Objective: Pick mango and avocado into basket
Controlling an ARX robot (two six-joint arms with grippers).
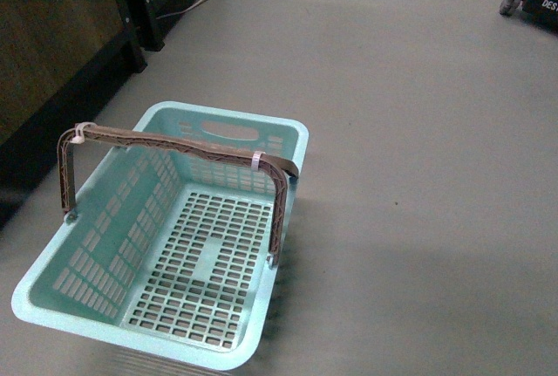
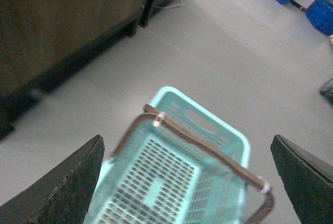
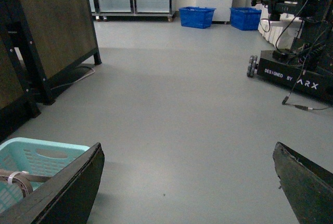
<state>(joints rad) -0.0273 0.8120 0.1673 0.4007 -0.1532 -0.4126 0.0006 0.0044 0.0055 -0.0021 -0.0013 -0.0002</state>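
The left gripper (image 2: 186, 136) is spread wide: its two dark fingers (image 2: 67, 182) stand well apart and grip nothing. The basket (image 2: 229, 133) sits on the grey floor (image 2: 234, 52) below and ahead of this gripper, centred between the two fingers and clear of both. Its brown handles (image 1: 174, 142) stand raised together over it, bound by white zip ties (image 1: 257, 161), and the slotted bottom is in full view. A dark wood-panelled cabinet (image 1: 44, 36) stands on the left gripper's outer side. The right gripper (image 3: 187, 145) is likewise spread wide and grips nothing. One corner of the basket shows just past its inner finger (image 3: 67, 198), partly hidden by it. Two blue crates (image 3: 196, 16) stand far ahead of the right gripper, and a wheeled robot base (image 3: 296, 73) stands on its outer side.
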